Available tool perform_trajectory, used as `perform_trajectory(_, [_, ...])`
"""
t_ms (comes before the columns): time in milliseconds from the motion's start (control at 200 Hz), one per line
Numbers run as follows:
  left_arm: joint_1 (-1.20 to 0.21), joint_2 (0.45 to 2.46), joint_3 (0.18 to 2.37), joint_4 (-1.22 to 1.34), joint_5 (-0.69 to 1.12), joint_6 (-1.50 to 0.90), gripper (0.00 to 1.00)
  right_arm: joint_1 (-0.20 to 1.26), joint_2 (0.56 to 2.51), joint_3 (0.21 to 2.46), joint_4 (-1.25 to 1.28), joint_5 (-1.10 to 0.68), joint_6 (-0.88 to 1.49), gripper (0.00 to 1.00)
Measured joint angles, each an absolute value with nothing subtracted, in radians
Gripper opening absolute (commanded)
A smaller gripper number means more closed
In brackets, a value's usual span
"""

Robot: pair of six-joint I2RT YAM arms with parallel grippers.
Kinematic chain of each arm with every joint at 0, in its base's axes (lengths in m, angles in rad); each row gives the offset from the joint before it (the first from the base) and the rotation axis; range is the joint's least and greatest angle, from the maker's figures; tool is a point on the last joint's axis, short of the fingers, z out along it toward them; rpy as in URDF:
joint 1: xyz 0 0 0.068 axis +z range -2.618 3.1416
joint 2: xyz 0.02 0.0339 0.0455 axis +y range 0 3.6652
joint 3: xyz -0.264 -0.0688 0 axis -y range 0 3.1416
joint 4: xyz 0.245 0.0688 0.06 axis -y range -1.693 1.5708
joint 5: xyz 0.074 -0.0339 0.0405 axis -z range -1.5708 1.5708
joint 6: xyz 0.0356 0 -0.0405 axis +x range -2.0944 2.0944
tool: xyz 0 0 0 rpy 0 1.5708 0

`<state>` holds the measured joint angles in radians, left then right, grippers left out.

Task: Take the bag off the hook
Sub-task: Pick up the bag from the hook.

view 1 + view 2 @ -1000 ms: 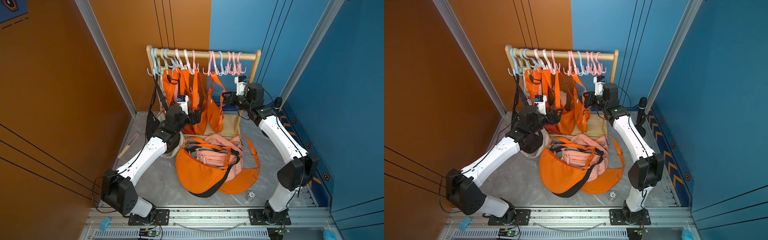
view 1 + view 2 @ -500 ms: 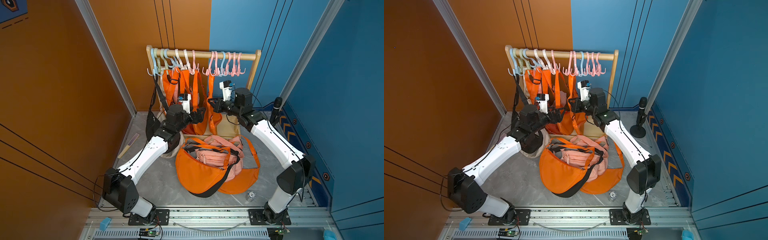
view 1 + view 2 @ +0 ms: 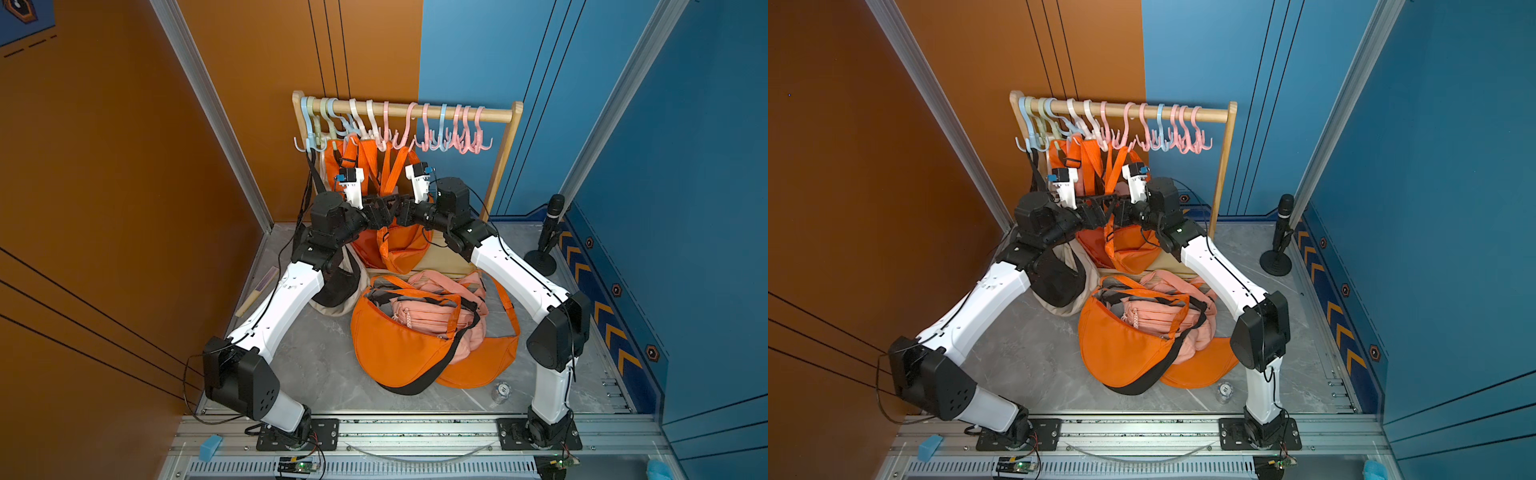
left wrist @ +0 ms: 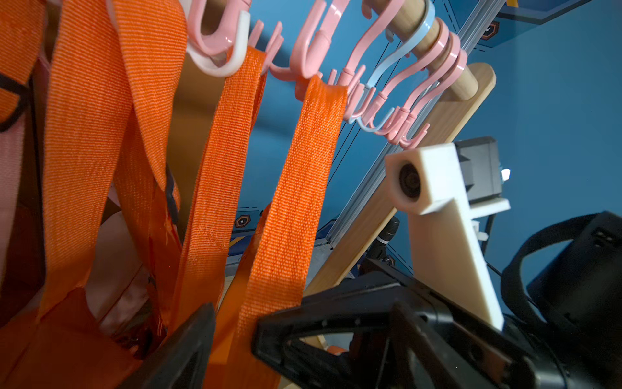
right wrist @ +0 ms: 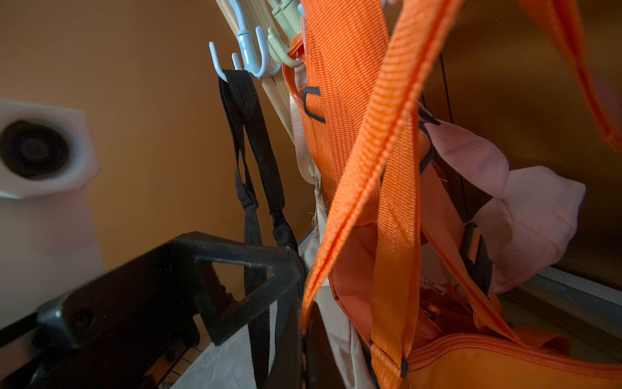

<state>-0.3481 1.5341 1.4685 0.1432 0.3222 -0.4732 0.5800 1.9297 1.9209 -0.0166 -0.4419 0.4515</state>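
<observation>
Tightly packed: the orange bag hangs at my 12 o'clock, its strap looped over a pink hook. My right gripper is pinched onto that strap; my left gripper hovers alongside, jaws apart. Lifting crookedly could snag neighbouring straps at 9 o'clock, or knock arms together.

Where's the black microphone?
In both top views the microphone stands on the floor at the robot's right, between the wooden rack and the blue wall.

Left arm and right arm partly hide the hanging orange bags in both top views
</observation>
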Motion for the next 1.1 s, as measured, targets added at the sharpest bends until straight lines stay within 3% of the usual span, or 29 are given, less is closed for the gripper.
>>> perform_trajectory(295, [-0.348, 1.648, 1.597, 0.091, 0.345, -0.469, 0.76, 0.576, 1.855, 1.748, 0.118, -0.458, 0.481, 0.00])
perform_trajectory(435, [-0.348, 1.682, 1.654, 0.046, 0.345, -0.453, 0.68, 0.576, 1.806, 1.659, 0.190, -0.467, 0.503, 0.00])
perform_trajectory(501, [-0.352, 1.691, 1.671, 0.028, 0.346, -0.444, 0.60, 0.576, 1.794, 1.634, 0.216, -0.468, 0.507, 0.00])
perform_trajectory(666, [-0.369, 1.718, 1.716, 0.011, 0.357, -0.436, 0.27, 0.576, 1.783, 1.598, 0.262, -0.467, 0.518, 0.02])
perform_trajectory(751, [-0.378, 1.726, 1.729, 0.006, 0.364, -0.423, 0.02, 0.575, 1.783, 1.587, 0.272, -0.467, 0.521, 0.03])
perform_trajectory(801, [-0.379, 1.728, 1.731, 0.004, 0.363, -0.430, 0.00, 0.571, 1.782, 1.584, 0.276, -0.467, 0.522, 0.07])
perform_trajectory(1101, [-0.367, 1.721, 1.731, 0.002, 0.342, -0.416, 0.00, 0.534, 1.780, 1.535, 0.270, -0.512, 0.529, 0.53])
